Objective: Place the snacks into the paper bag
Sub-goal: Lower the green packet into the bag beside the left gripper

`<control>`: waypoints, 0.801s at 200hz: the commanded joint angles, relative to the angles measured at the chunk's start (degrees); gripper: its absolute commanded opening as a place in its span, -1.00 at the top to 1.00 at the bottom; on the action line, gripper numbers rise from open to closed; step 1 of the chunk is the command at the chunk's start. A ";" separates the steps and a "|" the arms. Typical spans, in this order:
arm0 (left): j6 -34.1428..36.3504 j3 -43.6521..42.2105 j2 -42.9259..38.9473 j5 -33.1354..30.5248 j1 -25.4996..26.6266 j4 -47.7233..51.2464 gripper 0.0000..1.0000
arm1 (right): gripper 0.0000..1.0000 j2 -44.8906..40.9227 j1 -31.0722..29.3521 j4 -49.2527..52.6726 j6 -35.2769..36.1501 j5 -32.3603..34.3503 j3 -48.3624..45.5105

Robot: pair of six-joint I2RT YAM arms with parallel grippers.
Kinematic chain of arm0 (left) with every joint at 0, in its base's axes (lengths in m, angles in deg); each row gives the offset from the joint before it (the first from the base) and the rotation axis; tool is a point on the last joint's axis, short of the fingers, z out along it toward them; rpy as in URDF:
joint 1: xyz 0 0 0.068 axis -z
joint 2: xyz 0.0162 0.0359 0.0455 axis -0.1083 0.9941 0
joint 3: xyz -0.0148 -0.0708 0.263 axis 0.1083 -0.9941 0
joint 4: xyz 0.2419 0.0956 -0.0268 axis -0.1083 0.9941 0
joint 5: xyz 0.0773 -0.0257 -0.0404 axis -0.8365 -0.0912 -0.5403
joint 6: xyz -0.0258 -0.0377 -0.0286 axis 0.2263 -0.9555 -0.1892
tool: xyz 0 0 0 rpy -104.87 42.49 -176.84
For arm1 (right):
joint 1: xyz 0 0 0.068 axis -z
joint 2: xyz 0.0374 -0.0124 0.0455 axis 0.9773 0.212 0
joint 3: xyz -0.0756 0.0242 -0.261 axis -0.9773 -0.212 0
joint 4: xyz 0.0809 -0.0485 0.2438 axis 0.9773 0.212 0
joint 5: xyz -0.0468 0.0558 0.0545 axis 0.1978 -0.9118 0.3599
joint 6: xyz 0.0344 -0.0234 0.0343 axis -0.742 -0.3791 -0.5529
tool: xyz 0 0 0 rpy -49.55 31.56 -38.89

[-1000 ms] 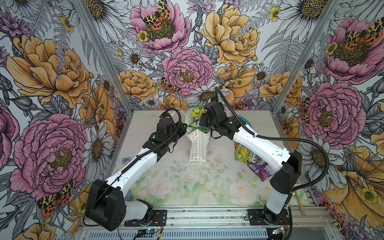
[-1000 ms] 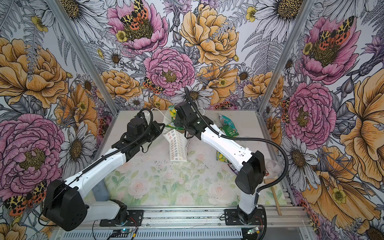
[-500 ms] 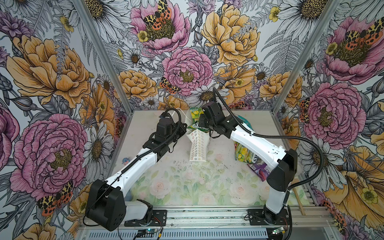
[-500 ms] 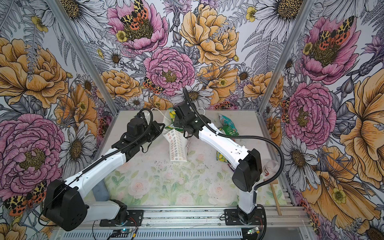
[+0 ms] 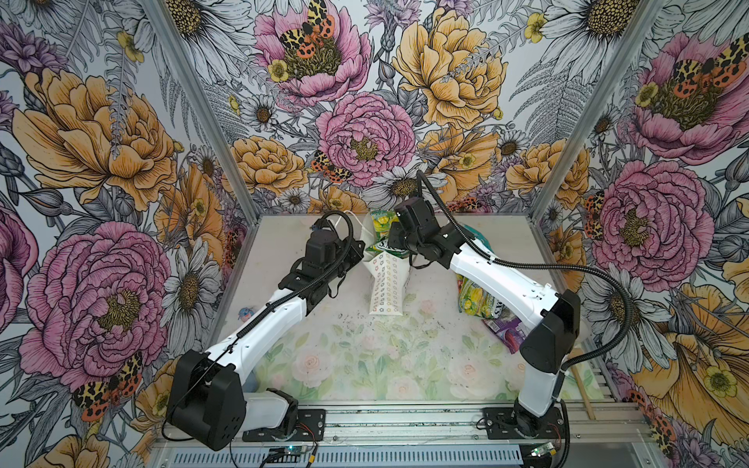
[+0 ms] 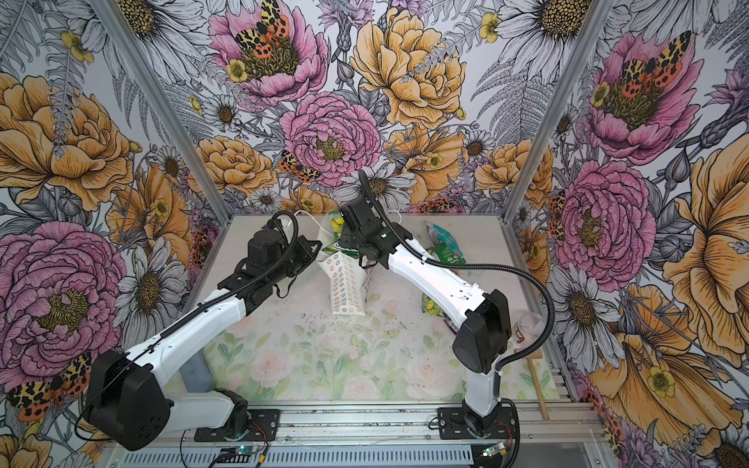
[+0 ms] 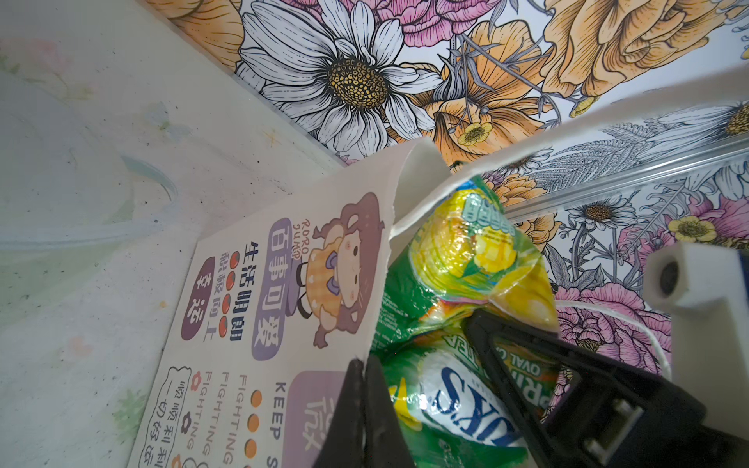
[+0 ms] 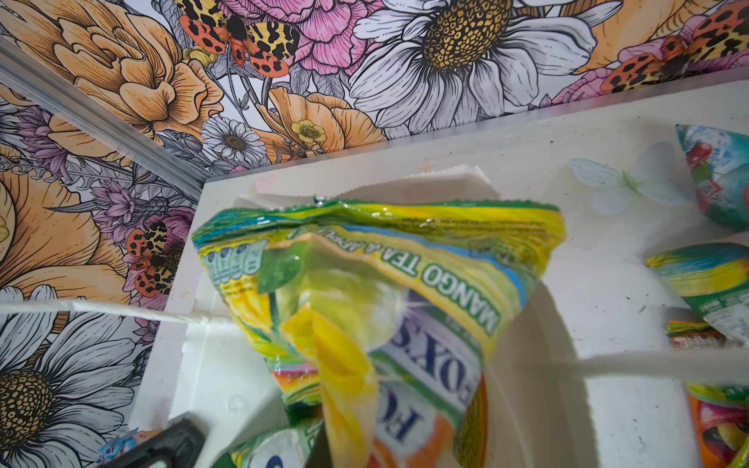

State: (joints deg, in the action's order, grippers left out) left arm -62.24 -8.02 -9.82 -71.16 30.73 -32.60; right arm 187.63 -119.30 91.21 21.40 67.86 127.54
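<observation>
Two claws are meeting at the mouth of the bag (image 5: 385,283), which is standing on the table (image 5: 364,364) between them in both top views. The left claw (image 5: 358,251) is pinching the bag's rim on its own side. Only the left wrist view is showing this closely: the black fingers (image 7: 364,413) are pressed together with the paper edge caught between them. That view is also revealing a cartoon print on the bag's side panel, while the top views are showing just the flower-outline front.

The right claw (image 5: 396,242) is pinching a green-yellow packet (image 5: 383,222) directly over the mouth. Its own wrist view is showing the packet (image 8: 385,283), hanging ahead of the claw with the bag's white inside below it. The left wrist view is showing one black finger (image 7: 482,330) lying across the wrapper.

Behind the right claw, along its forearm, a yellow packet (image 5: 474,300) and a purple packet (image 5: 506,328) are lying on the table, partly under the arm. A teal packet (image 6: 439,235) is showing plainly in a top view. A clear cup (image 6: 529,324) and a mallet (image 6: 537,381) are sitting past the right elbow, well apart from both claws. The cup is appearing in a top view alone.
</observation>
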 commanded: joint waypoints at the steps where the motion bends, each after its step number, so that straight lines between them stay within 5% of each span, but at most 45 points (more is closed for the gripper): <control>1: -0.01 -0.92 -1.29 1.45 -0.16 -0.61 1.00 | 0.81 0.84 0.49 -1.26 -0.82 -0.91 2.27; 83: -0.13 -1.44 -1.48 1.41 -0.25 -0.72 1.00 | 0.50 0.59 0.49 -1.18 -0.74 -2.06 2.82; 160: -0.31 -1.48 -1.48 1.38 -0.32 -0.96 1.00 | 0.41 0.66 0.49 -1.13 -0.60 -2.98 2.80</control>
State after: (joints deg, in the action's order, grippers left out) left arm -62.26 -8.61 -10.13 -71.16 30.69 -32.64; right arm 187.98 -118.93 91.06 20.79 65.82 128.64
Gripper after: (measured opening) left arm 0.050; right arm 0.297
